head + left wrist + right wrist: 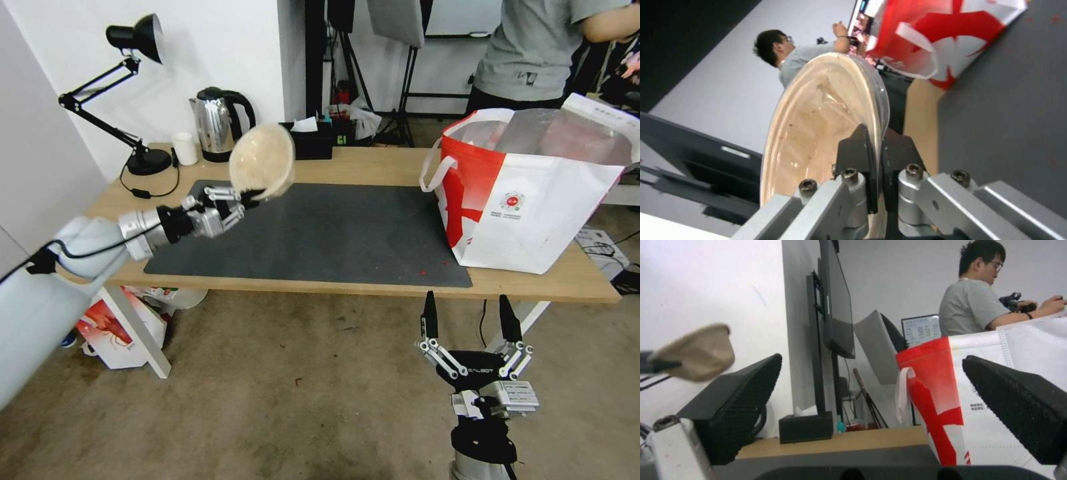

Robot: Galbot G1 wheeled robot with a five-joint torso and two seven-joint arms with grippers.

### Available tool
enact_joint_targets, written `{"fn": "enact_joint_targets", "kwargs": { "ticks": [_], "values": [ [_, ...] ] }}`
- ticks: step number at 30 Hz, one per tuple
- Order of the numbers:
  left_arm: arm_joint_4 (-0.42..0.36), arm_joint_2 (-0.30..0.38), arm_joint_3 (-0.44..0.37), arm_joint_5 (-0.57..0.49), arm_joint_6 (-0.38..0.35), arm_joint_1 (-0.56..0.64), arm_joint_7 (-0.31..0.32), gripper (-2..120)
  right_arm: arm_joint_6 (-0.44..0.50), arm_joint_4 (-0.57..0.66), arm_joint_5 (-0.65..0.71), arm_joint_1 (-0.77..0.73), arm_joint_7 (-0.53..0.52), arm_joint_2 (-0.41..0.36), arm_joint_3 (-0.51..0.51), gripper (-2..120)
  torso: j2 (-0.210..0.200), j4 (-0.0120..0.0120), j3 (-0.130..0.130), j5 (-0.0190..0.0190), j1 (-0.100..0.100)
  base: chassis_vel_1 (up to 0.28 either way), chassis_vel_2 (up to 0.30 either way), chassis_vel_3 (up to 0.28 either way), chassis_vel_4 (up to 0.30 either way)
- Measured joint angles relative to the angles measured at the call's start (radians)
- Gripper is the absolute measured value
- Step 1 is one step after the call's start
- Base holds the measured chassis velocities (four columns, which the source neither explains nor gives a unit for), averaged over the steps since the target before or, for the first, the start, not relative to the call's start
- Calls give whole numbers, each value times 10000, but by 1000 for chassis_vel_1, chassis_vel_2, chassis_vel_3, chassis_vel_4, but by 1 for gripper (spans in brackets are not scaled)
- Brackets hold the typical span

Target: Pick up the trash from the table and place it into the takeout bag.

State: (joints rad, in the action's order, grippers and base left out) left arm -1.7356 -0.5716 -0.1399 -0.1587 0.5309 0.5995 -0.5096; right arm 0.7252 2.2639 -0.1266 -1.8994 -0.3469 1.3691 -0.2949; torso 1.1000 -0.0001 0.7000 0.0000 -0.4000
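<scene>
In the head view the left gripper (248,195) holds the beige bowl (262,162) by its rim, lifted above the left part of the mat (320,233) and tipped on edge, its hollow facing the camera. The bag (533,193) stands open at the counter's (373,165) right end, well apart from the bowl and off to the robot's right; judging from that, the carry has to cross the whole mat and clear the bag's near wall. The right gripper (470,319) is held up in front of the counter's front edge, fingers wide and holding nothing; it is nearer the bag but idle. No other trash can be made out on the counter, and the bag's inside is hard to read behind its foil lining. In the left wrist view the fingers (858,156) pinch the bowl's (826,113) thin rim, one inside and one outside, with the bag (947,40) beyond it. In the right wrist view the spread fingers (735,406) frame the bag (933,400), and the bowl (698,351) shows blurred, up off the counter.
</scene>
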Motion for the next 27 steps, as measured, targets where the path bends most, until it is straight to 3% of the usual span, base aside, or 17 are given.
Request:
{"fn": "enact_joint_targets", "kwargs": {
  "ticks": [5,11,17,27],
  "values": [
    [40,245,591,-515,-270,-993,28,1,0,0,0,0,0,-1,0,100,0,2,0,0,0,0,0,0,0],
    [167,75,1461,-672,-488,-2047,51,1,0,0,0,0,0,-1,0,100,0,1,1,0,0,0,0,0,0],
    [601,-590,3171,-767,-754,-3745,288,1,0,0,0,0,0,-1,0,100,0,-1,1,2,0,0,0,0,0],
    [1222,-1441,4407,-812,-934,-5139,338,1,0,0,0,0,0,-1,0,100,0,1,1,2,0,0,0,0,0]
  ]
}}
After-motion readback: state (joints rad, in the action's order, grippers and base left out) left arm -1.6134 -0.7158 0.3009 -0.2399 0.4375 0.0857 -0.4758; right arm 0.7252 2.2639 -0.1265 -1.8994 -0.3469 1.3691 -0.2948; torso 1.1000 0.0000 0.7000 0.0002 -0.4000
